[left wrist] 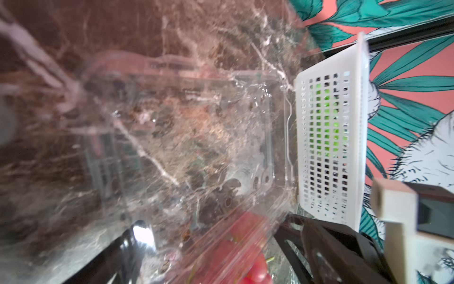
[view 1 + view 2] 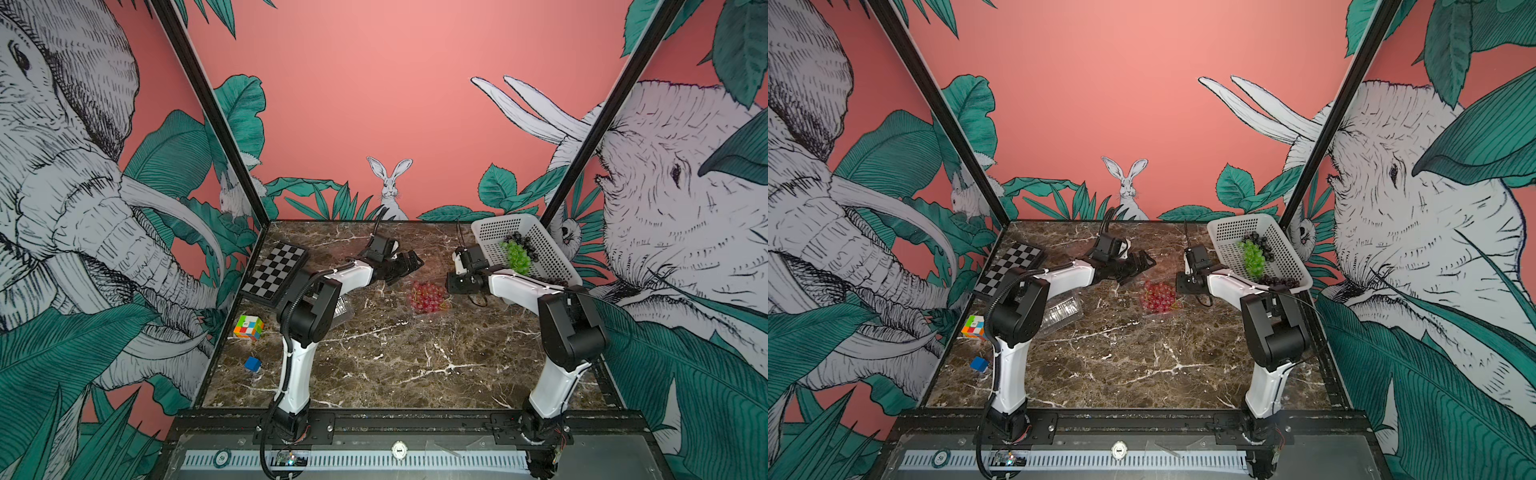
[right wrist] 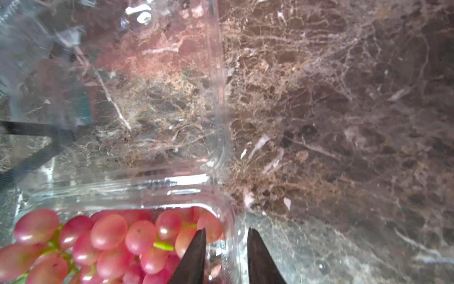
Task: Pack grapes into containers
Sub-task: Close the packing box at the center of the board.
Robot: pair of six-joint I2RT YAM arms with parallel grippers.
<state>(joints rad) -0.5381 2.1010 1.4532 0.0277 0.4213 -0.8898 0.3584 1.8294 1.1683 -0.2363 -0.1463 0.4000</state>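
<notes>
The red grapes (image 2: 428, 296) lie as 1 bunch inside the base of a clear container (image 3: 172, 186), near the middle of the surface (image 2: 395, 365). Its lid (image 3: 152, 93) is hinged open on the far side of the base, so base and lid together run long from near to far. Whether the lid lies flat or part raised is too blurred to tell.

The right end effector (image 3: 226, 230) stands at the container's right far corner, by the hinge. 1 finger is inside, beside the outermost grapes, and the other is outside, with the clear wall between them. The gap is narrow, but I cannot tell whether it pinches the wall.

The left end effector (image 2: 405, 269) sits just off the container's far left, spread wide and grasping nothing. It faces across the lid toward the white basket (image 2: 490, 237), which holds green grapes (image 2: 517, 257) and dark grapes (image 2: 519, 240).

This bunch looks packed, so shutting the lid is probably next. The lid lies nearer the left arm, and the right is placed to steady the base. A 2nd container (image 2: 1063, 309) waits by the left arm's elbow.
</notes>
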